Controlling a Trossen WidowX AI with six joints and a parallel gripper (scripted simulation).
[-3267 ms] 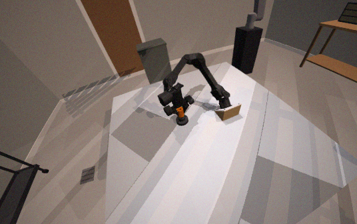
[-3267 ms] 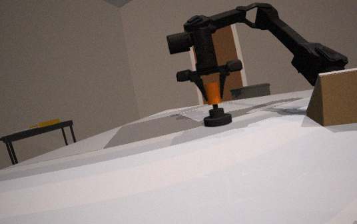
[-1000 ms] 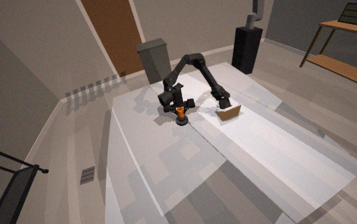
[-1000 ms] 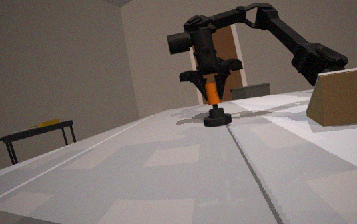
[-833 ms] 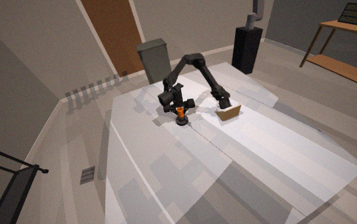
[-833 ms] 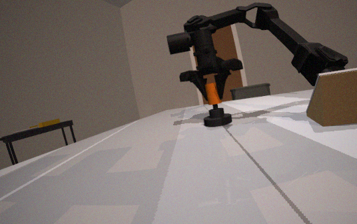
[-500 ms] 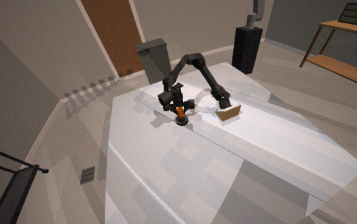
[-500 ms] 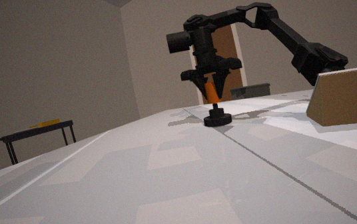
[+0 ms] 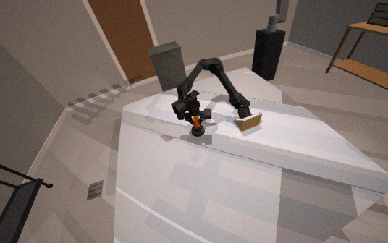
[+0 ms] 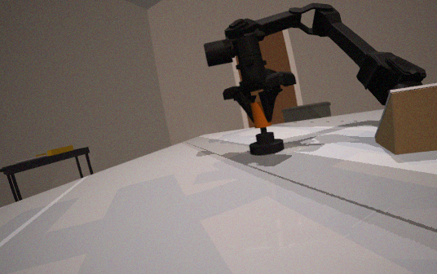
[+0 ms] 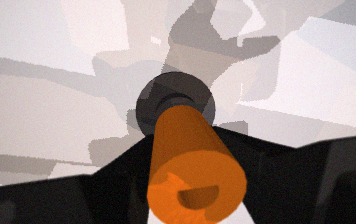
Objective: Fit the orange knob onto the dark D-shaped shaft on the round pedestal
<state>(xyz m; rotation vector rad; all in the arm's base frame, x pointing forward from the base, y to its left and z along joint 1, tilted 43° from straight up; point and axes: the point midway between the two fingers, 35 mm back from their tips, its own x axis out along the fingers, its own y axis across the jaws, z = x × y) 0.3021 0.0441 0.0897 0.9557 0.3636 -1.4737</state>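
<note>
The orange knob (image 9: pixel 195 121) (image 10: pixel 260 116) (image 11: pixel 175 135) is held between the fingers of my gripper (image 9: pixel 195 119) (image 10: pixel 261 114) (image 11: pixel 182 136), which is shut on it and points down. The knob leans slightly in the exterior view. The dark round pedestal (image 9: pixel 197 131) (image 10: pixel 267 147) (image 11: pixel 172 82) stands right below it. A short piece of the dark shaft (image 10: pixel 263 130) shows between the knob's lower end and the pedestal's raised collar, so the knob is above the pedestal. In the wrist view the knob's near end shows a D-shaped recess. The shaft's flat side cannot be seen.
A tan wedge-shaped block (image 9: pixel 248 123) (image 10: pixel 412 122) stands on the white table (image 9: pixel 152 152) (image 10: pixel 155 228) by the arm's base. A grey bin (image 9: pixel 168 69), a black stand (image 9: pixel 268 54) and a wooden shelf (image 9: pixel 365 72) stand farther back.
</note>
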